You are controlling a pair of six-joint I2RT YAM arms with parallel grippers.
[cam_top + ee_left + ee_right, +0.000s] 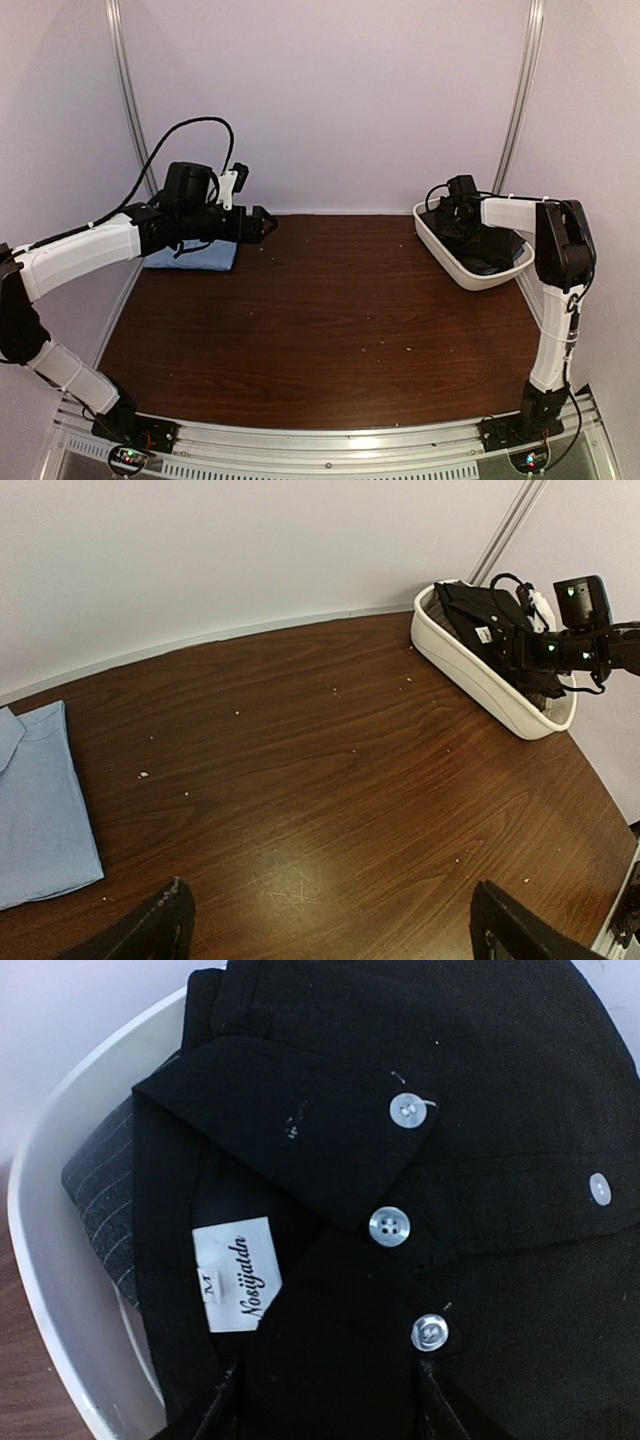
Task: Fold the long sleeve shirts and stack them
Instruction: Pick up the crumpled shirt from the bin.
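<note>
A black long sleeve shirt (470,1110) with pale buttons and a white neck label lies bunched in the white tub (452,264). My right gripper (322,1405) is pressed down into it, its jaws apart with a fold of the black collar between the fingers (215,1410). From above, that gripper (457,207) sits over the tub's far end. A folded light blue shirt (192,257) lies flat at the back left of the table. My left gripper (266,224) hovers just right of it, open wide and empty, its fingertips (172,908) above bare wood.
A dark pinstriped cloth (100,1205) lies under the black shirt against the tub's wall (50,1260). The tub stands at the back right near the wall and a metal frame post (518,90). Small crumbs dot the brown tabletop (330,310).
</note>
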